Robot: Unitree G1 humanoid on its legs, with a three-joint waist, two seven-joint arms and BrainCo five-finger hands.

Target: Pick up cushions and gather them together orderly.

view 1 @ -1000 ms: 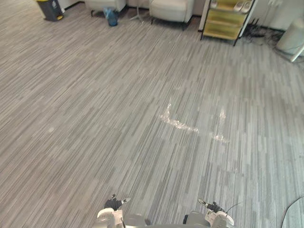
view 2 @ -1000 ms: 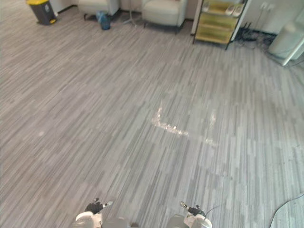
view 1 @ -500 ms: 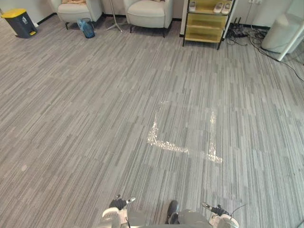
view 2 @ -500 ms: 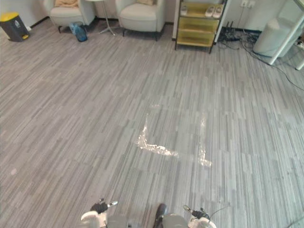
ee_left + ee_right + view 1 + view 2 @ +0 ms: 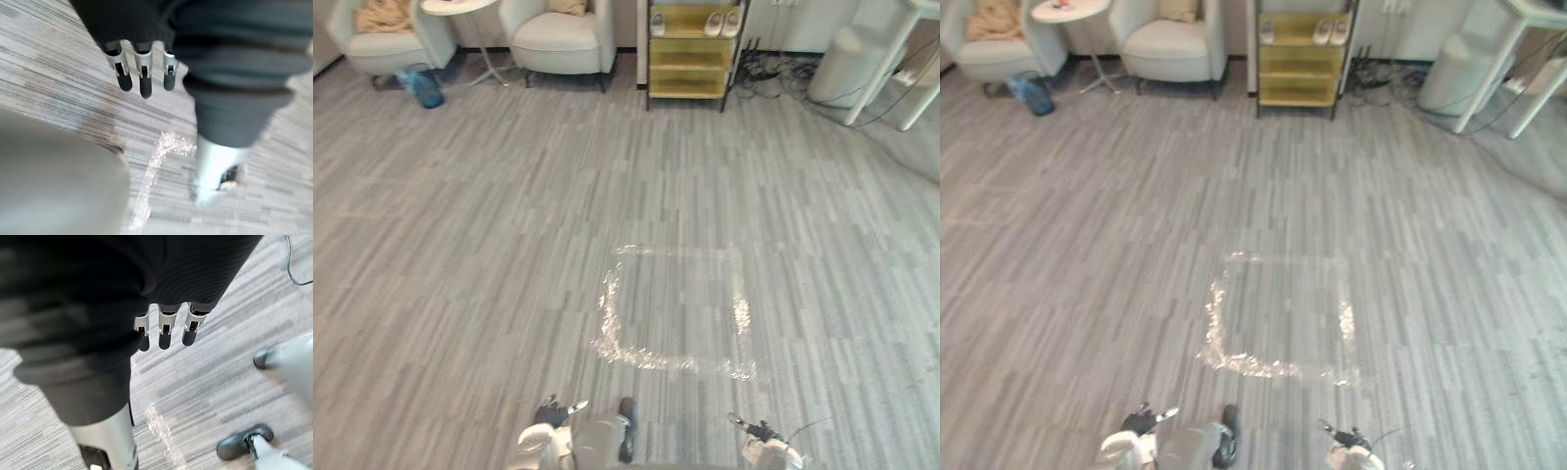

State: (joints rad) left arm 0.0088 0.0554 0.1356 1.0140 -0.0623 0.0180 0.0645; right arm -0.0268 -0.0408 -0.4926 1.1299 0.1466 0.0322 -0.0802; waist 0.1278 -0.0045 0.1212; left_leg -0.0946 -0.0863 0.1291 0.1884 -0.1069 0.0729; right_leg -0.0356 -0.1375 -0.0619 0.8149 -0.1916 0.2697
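While both hands hung low with nothing in them, the left hand (image 5: 143, 77) showing straight, parted fingers and the right hand (image 5: 165, 332) just as loose, the task's things sat well away across the grey striped carpet floor (image 5: 460, 245). A crumpled tan cushion (image 5: 384, 15) lay on the pale upholstered armchair (image 5: 382, 51) at far left, and a smaller tan cushion (image 5: 570, 6) lay on the second pale armchair (image 5: 558, 44). A round white side table (image 5: 460, 6) stood between the chairs, and a blue bag (image 5: 424, 86) sat on the floor just beside the left one. The likely trouble lay there: an approach to the left chair could knock the bag or the table's foot. Soft, floppy cushions might also sag out of a shallow one-handed hold. A square of shiny tape (image 5: 671, 308) marked the floor near the robot, perhaps the gathering spot.
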